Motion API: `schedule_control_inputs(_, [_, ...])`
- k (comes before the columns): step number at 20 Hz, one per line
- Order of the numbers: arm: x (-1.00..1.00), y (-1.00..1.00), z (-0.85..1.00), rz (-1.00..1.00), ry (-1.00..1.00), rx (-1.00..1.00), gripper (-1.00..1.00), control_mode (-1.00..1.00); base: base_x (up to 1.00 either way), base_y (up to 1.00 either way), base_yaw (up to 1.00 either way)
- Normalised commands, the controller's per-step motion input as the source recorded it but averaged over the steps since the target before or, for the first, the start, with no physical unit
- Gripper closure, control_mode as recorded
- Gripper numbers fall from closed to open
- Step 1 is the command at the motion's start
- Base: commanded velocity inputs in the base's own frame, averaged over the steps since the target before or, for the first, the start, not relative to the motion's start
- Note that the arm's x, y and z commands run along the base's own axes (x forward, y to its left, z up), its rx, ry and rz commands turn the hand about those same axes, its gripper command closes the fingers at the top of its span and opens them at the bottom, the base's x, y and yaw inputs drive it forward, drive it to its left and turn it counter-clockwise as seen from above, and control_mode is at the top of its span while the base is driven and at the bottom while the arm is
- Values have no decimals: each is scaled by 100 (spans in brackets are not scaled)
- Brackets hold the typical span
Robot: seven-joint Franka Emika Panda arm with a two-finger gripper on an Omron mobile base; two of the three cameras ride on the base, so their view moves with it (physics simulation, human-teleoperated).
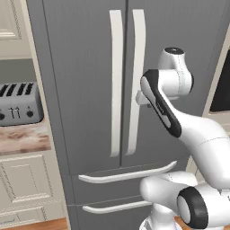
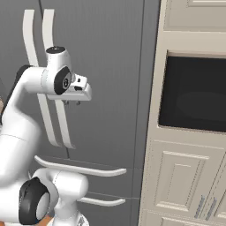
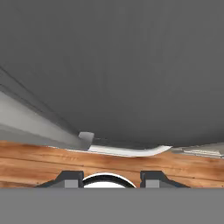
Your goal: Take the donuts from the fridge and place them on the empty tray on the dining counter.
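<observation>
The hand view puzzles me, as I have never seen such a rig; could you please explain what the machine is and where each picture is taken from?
The machine is a white robot arm on a driving base, ending in a two-finger gripper. Two pictures come from cameras on the base, behind the arm to its left and right. Both face the closed grey fridge with its long white handles. The hand view looks down along the gripper, past the fridge door to a drawer handle and the wooden floor. A toaster stands on the side counter. The gripper holds nothing.
</observation>
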Motion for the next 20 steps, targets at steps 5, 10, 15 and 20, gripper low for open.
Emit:
schedule_control_inputs(5, [-68,5,5,-1,-20,-3,-100,-100,0,0,0])
schedule_control_inputs(10, [-74,0,14,-4,-25,-2,-100,-100,0,0,0])
schedule_control_inputs(15, [-60,0,28,-1,-9,1,-100,-100,0,0,0])
schedule_control_inputs(20, [-73,0,46,0,-4,11,-100,-100,0,0,0])
